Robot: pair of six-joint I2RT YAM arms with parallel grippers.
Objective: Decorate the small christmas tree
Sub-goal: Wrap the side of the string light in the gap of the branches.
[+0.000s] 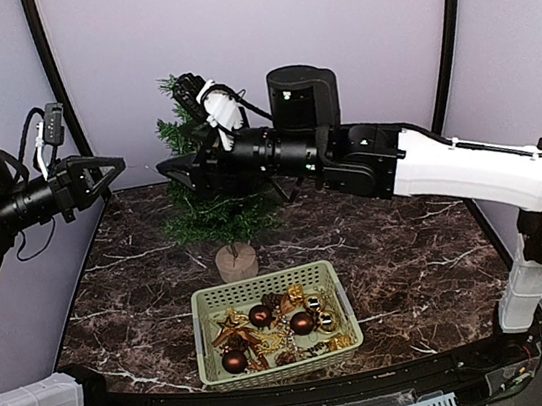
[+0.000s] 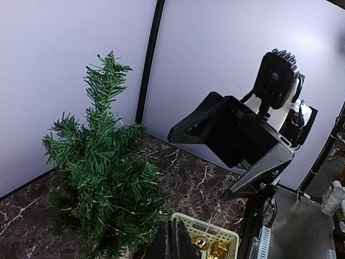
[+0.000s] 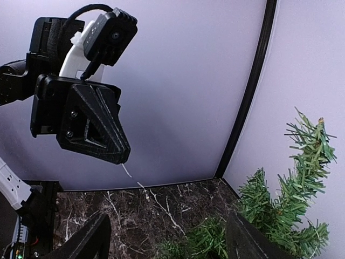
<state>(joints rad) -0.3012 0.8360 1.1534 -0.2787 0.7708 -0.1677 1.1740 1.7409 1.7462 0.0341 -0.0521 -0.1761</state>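
Inspection of the work area, judged from the three views.

**Task object.** The small green bristle-needled christmas tree [image 1: 214,211] is standing upright on its round light wooden stump base [image 1: 236,261], toward the back of the dark marble-patterned table [image 1: 411,264]. It stands just behind the pale green perforated plastic basket [image 1: 262,282]. No ornament is showing on its branches in any view.

**Stock.** Brown and gold baubles [image 1: 260,316] are lying heaped in the basket.

**Right gripper [image 2: 199,166].** It is hovering high beside the upper branches with its jaws spread wide. Nothing is sitting between them.

**Left gripper [image 3: 123,155].** It is hanging raised at the left, well apart from the tree, with its fingers pressed together. A thin pale strand [image 3: 135,178] is trailing from its tip. Whether that strand is being pinched or only lying behind the tip, I cannot tell.

**Step in hand.** In my judgement the work is sitting at an early stage, between placements, with the open claw carrying nothing.

**Next move.** It is calling for a move of the right gripper to the left gripper's tip and a grip on the strand there. The strand then needs hooking over a branch tip. The light tree is looking easy to tip, so the approach needs a gentle touch.
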